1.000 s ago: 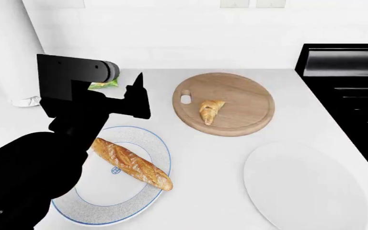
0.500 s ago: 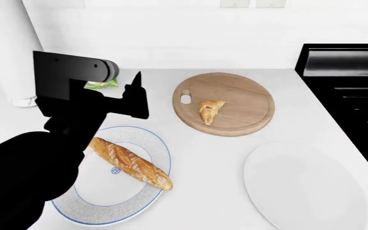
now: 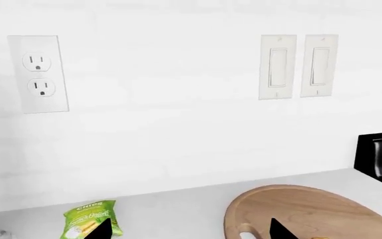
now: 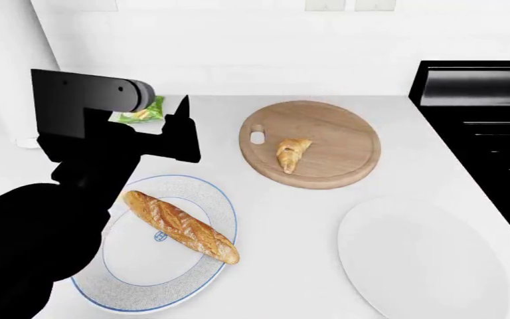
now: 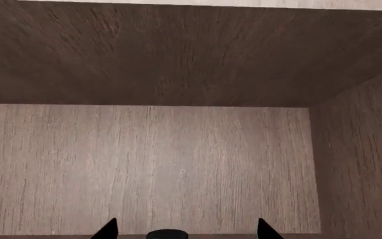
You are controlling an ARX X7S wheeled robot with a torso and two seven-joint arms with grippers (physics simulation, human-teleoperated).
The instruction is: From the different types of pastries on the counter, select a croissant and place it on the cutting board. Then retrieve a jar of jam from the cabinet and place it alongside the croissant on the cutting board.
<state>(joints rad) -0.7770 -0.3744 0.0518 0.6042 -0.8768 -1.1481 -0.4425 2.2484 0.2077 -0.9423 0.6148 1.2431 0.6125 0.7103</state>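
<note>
Already resting on the round light-wood cutting board (image 4: 310, 144), the small golden curved croissant (image 4: 291, 153) lies near the board's middle, its long axis running from the far right toward the near left, tapered tip pointing at the robot. On the blue-rimmed white plate (image 4: 153, 282) the long scored baguette (image 4: 180, 226) stays out of it. Inside the brown wood cabinet (image 5: 191, 149), the right gripper (image 5: 185, 228) stands spread wide and empty, and the black lid of the jar of jam (image 5: 165, 234) shows straight ahead between its fingertips, upright, so this arm is judged the nearer one for the pick. The left gripper (image 3: 188, 230), likewise wide and empty, hangs over the white tabletop (image 4: 281, 219) between a green-labelled chip bag (image 3: 88, 218) and the board.
</note>
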